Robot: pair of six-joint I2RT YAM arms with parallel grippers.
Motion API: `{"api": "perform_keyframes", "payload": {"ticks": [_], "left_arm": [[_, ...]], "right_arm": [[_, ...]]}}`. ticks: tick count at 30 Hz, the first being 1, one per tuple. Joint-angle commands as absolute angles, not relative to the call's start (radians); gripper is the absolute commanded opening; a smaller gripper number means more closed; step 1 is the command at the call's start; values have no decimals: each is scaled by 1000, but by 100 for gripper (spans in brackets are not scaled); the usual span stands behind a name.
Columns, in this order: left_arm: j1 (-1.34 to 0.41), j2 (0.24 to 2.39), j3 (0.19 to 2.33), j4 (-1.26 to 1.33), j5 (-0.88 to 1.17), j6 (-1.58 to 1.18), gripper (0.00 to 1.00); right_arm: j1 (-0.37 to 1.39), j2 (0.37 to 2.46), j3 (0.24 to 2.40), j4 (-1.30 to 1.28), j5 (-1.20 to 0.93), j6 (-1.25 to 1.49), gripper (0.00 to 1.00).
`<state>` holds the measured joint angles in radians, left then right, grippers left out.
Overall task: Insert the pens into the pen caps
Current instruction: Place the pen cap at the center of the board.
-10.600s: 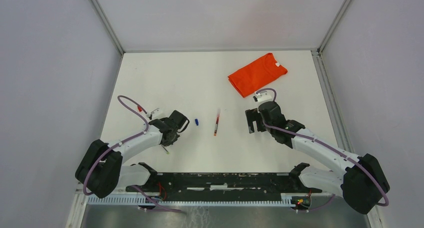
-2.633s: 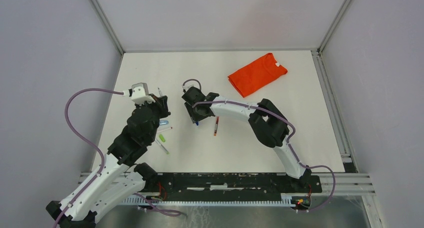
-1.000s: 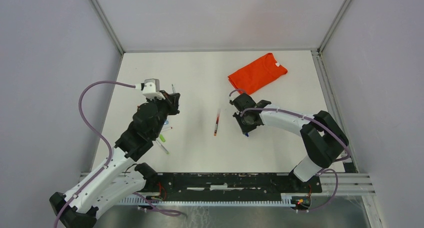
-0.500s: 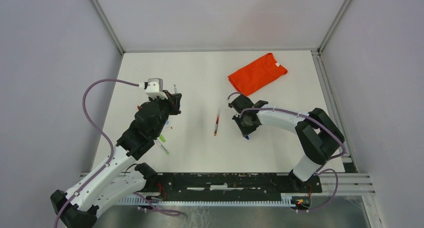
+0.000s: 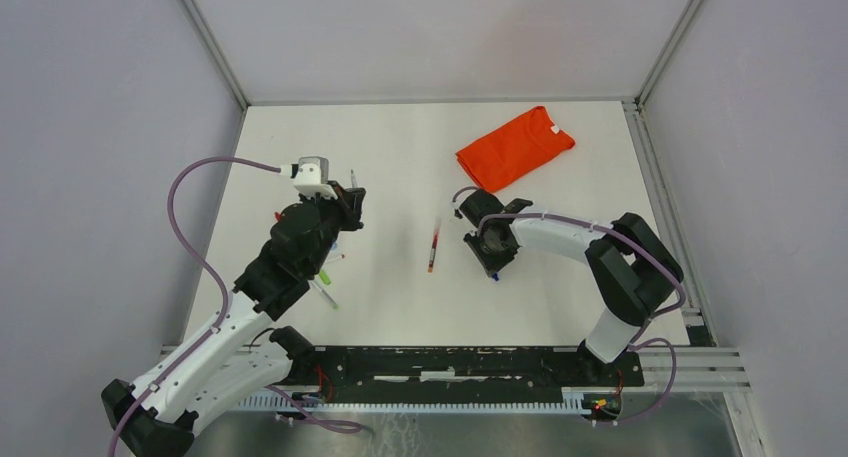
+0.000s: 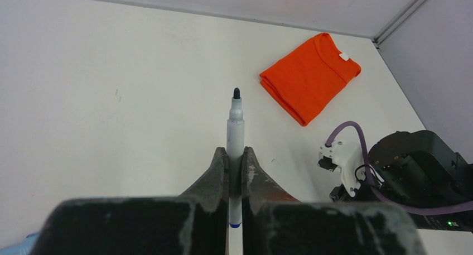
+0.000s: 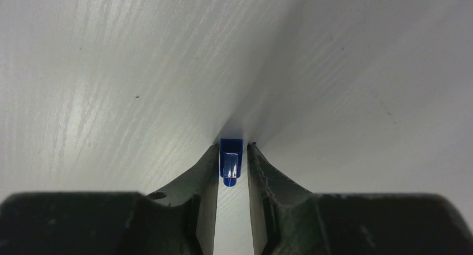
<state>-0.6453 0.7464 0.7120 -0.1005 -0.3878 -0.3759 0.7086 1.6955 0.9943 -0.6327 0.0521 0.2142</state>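
My left gripper (image 6: pixel 235 157) is shut on a white-barrelled pen (image 6: pixel 235 126) with a blue rear end and a bare dark tip pointing away. From above, that pen (image 5: pixel 352 179) sticks out past the left gripper (image 5: pixel 350 199), held over the table's left side. My right gripper (image 7: pixel 231 154) points down at the table with a small blue pen cap (image 7: pixel 231 157) between its fingers. The cap rests against the left finger, and a gap shows on its right side. Seen from the top, the cap (image 5: pixel 494 275) peeks out under the right gripper (image 5: pixel 492 265).
A red-ended pen (image 5: pixel 434 247) lies on the table between the arms. More pens and a green piece (image 5: pixel 324 276) lie under the left arm. A folded orange shirt (image 5: pixel 515 147) sits at the back right. The right arm's wrist (image 6: pixel 404 166) shows in the left wrist view.
The right gripper's jaws have closed in on the blue cap, and that arm has shifted slightly. The left arm with its pen has risen well above the table.
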Motion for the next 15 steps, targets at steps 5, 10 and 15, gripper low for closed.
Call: {"api": "perform_keyframes", "payload": {"ticks": [5,10,15], "left_arm": [[-642,753,742,-54,-365,-342,2],[-642,762,768,-53,-320,-343,2],[-641,774,781,-51,-282,-340,2]], "right_arm": [[709,1736,1000,-642,62,190,17],[707,1638,1007,-592,63,178,9],[691,1450,936,-431,67,145,5]]}}
